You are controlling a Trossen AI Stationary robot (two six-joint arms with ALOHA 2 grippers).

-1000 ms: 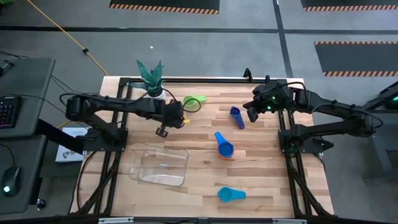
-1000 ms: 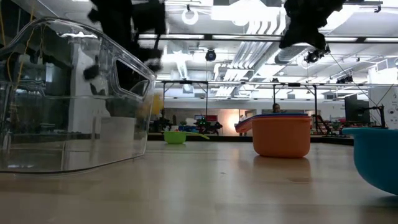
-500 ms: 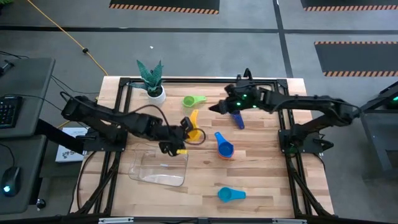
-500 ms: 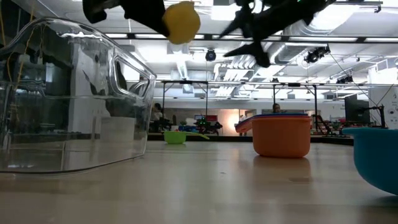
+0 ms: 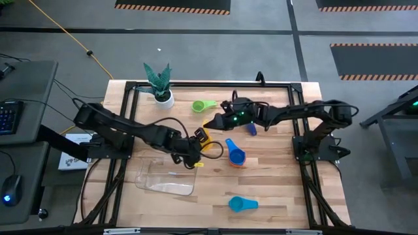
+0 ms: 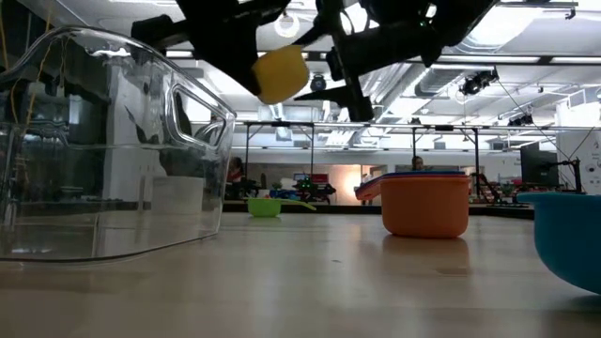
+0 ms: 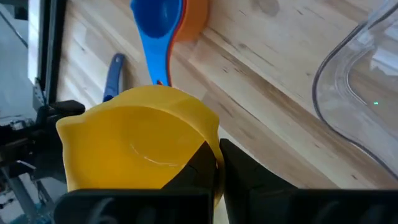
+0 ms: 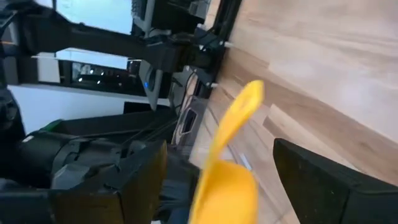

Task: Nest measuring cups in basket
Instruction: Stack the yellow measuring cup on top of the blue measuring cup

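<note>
1. The left claw (image 5: 194,145) was clamped on the yellow measuring cup (image 6: 280,74), held above the counter (image 5: 274,189).
2. The basket (image 5: 167,175) lay just below and beside that claw.
3. The right claw (image 5: 210,122), fingers spread and empty, hovered just beyond the yellow cup's handle.
4. The stacked blue and orange cups (image 5: 235,156) sat near; the green cup (image 5: 201,106) lay farther off.

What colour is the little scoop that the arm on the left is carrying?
Yellow. The small round yellow plastic measuring cup, held in the left gripper, shows best in the left wrist view.
</note>
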